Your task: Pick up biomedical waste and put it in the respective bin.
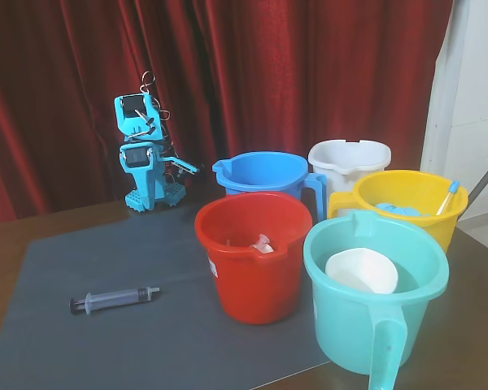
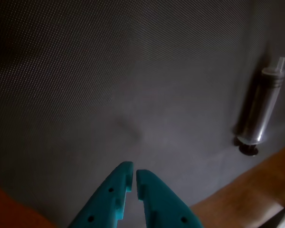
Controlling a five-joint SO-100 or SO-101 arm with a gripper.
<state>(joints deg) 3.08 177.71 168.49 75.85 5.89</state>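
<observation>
Presently: end effector (image 2: 134, 176), teal, tips pressed nearly together, holding nothing, above bare grey mat (image 2: 109, 85) in the wrist view. Syringe (image 1: 114, 298): lying flat on the mat's near left in the fixed view, well apart from the arm (image 1: 145, 154) folded at far left. Red bucket (image 1: 252, 253): right of the syringe, already containing scraps. Advice: spread the tips, align across the barrel, pinch mid-length. Mat rests on tabletop (image 1: 32, 223).

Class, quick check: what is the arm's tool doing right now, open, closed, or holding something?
Tool: closed, fingertips nearly touching, holding nothing; the syringe lies apart from it on the grey mat.
</observation>
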